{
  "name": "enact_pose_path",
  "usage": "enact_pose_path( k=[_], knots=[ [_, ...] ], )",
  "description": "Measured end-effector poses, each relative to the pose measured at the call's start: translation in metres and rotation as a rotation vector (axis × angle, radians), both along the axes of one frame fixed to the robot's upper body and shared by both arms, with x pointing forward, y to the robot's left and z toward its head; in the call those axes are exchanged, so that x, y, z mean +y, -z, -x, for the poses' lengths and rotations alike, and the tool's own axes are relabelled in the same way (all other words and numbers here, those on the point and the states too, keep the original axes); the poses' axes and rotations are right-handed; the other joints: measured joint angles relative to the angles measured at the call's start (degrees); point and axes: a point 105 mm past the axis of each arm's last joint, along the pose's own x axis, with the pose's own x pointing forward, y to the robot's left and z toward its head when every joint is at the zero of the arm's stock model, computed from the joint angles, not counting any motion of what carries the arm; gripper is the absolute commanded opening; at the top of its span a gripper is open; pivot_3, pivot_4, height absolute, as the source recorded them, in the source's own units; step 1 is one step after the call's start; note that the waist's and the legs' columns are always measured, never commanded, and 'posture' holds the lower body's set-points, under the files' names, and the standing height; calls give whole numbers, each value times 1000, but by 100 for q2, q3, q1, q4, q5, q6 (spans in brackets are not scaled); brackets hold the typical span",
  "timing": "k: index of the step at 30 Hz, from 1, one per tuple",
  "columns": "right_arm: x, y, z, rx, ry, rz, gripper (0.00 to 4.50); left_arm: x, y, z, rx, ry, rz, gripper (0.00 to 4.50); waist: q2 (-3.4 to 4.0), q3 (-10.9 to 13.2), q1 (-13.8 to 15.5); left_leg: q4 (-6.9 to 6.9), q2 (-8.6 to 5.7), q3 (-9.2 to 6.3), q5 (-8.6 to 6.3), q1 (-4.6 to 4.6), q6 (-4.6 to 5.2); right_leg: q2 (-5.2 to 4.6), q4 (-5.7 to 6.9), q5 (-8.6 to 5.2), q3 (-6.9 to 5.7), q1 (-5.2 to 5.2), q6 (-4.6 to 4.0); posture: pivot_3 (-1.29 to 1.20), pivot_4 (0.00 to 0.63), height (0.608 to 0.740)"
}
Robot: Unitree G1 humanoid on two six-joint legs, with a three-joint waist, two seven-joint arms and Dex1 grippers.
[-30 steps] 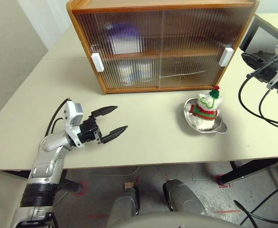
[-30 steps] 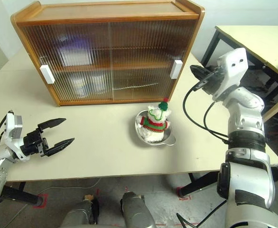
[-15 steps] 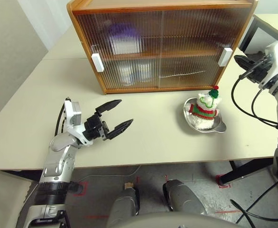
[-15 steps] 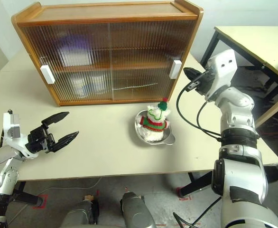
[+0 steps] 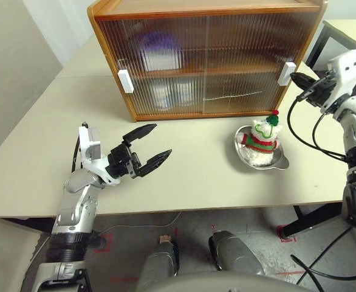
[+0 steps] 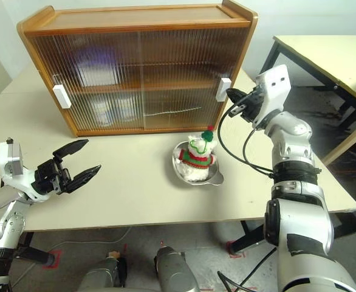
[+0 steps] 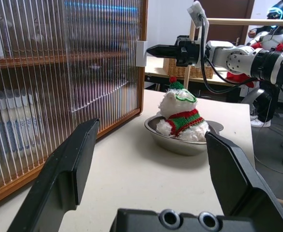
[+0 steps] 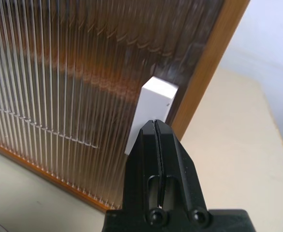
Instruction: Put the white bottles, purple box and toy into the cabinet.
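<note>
The cabinet (image 5: 208,55) stands at the back of the table with both ribbed doors closed. Through the left door a purple box (image 5: 158,50) shows blurred on the shelf, and the white bottles (image 5: 166,94) show blurred below it. The toy (image 5: 262,135) sits in a steel bowl (image 5: 277,163) in front of the cabinet's right side. My right gripper (image 5: 294,78) is shut, its tip just beside the right door's white handle (image 8: 153,108). My left gripper (image 5: 161,140) hangs open and empty over the table, left of the toy and pointing towards it.
The left door's white handle (image 5: 124,80) is at the cabinet's left edge. A second table (image 6: 324,55) stands to the right, behind my right arm. Bare tabletop (image 5: 196,176) lies between my left gripper and the bowl.
My right gripper has moved left, up to the right door's handle. My left gripper has shifted a little towards the cabinet and turned, still open.
</note>
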Motion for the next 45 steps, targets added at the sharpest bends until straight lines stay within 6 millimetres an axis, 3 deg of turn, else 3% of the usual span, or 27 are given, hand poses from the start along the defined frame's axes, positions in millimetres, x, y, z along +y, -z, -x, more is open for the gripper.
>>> enact_pose_path(
  k=[19, 27, 40, 45],
  knots=[
    [-10, -4, -5, -1, 67, 28, 27, 1, -3, -2, -5, -5, 4, 4500, 0, 0, -2, -6, 1, 0, -5, -2, -9, 0, -11, -6, 1, -1, -3, -253, 59, 740],
    [0, 1, -8, 8, 37, 10, 27, 1, -5, -2, -10, -9, 5, 4500, 0, 0, -13, -6, 1, 0, -7, -3, -11, 0, -13, -9, 2, -1, -1, -246, 60, 740],
    [48, -8, -11, 9, -156, -73, 27, 0, -7, -2, -17, -9, 1, 4500, 0, 0, -18, -10, 2, -1, -11, -3, -17, 1, -13, -14, 2, -4, -23, -247, 57, 740],
    [86, -3, -13, 33, -257, -107, 27, 1, -10, -4, -27, -11, -1, 4500, 0, 0, -39, -12, 5, -3, -12, -3, -19, 6, -12, 3, 1, -8, -67, -226, 55, 740]
  ],
)
